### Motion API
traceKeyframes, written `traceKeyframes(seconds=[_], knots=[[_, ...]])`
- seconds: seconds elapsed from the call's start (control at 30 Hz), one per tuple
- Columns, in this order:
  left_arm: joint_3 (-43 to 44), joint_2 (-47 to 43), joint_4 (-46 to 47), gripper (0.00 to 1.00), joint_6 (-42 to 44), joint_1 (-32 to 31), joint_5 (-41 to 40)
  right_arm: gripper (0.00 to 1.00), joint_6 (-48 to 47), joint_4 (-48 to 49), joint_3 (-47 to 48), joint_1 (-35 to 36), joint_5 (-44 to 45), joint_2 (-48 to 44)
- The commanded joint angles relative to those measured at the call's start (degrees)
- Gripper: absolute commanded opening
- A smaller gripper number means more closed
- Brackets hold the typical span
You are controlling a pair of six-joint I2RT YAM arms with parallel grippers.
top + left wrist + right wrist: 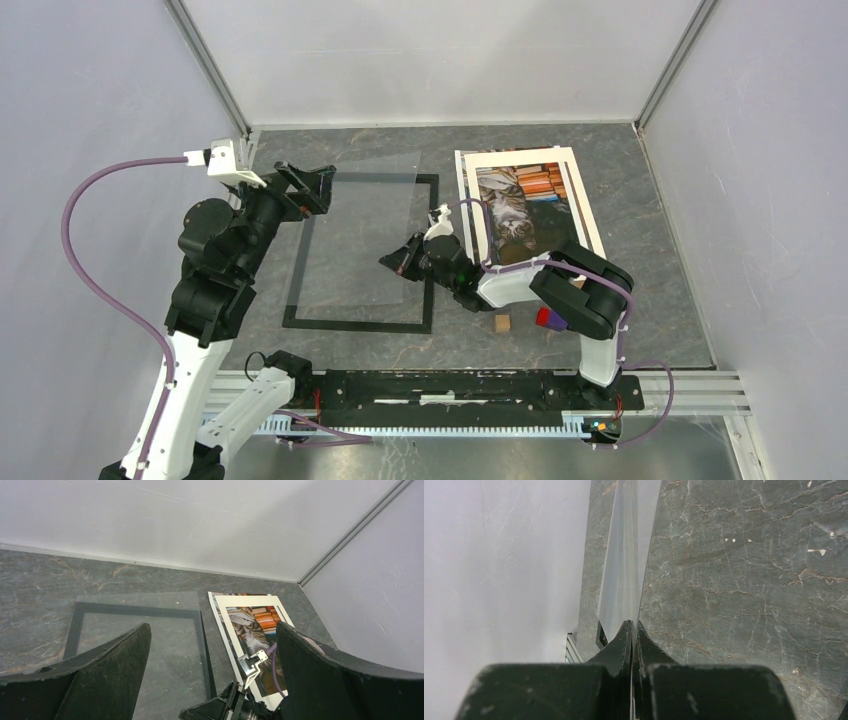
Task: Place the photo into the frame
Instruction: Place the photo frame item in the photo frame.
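The black frame (360, 325) lies flat on the table left of centre, also seen in the left wrist view (137, 610). A clear pane (365, 225) hovers tilted over it, pinched at its right edge by my right gripper (400, 262), which is shut on it; in the right wrist view the pane (624, 570) runs edge-on out of the closed gripper (631, 627). The photo (515, 205) of a cat and books lies to the right under a white mat (590, 215), and shows from the left wrist (255, 627). My left gripper (310, 185) (212, 632) hangs open above the frame's far left corner, holding nothing.
A small wooden block (502, 322) sits on the table near the right arm's elbow. White walls close in the back and both sides. A metal rail (450, 385) carrying the arm bases runs along the near edge.
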Motion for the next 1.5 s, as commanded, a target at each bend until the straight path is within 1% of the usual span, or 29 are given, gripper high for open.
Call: traceKeyframes(seconds=[0.0,0.1,0.4,0.93,1.47], knots=[[-0.2,0.3,2.7,1.00,-0.7,0.3,0.7,0.00,-0.4,-0.8,0.9,0.0,0.2,-1.4],[-0.2,0.3,2.7,1.00,-0.7,0.4,0.7,0.00,-0.8,-2.2,2.2,-0.1,-1.1,-1.0],[-0.4,0.4,2.8,1.00,-0.8,0.8,0.9,0.00,0.1,-0.8,0.4,-0.3,-2.1,-1.4],[-0.5,1.3,3.0,1.00,-1.1,1.0,1.5,0.00,1.0,3.7,-5.5,-1.9,-4.0,-2.9],[-0.6,1.8,3.0,1.00,-1.3,1.0,2.0,0.00,1.0,3.6,-5.8,-2.0,-4.7,-3.0]])
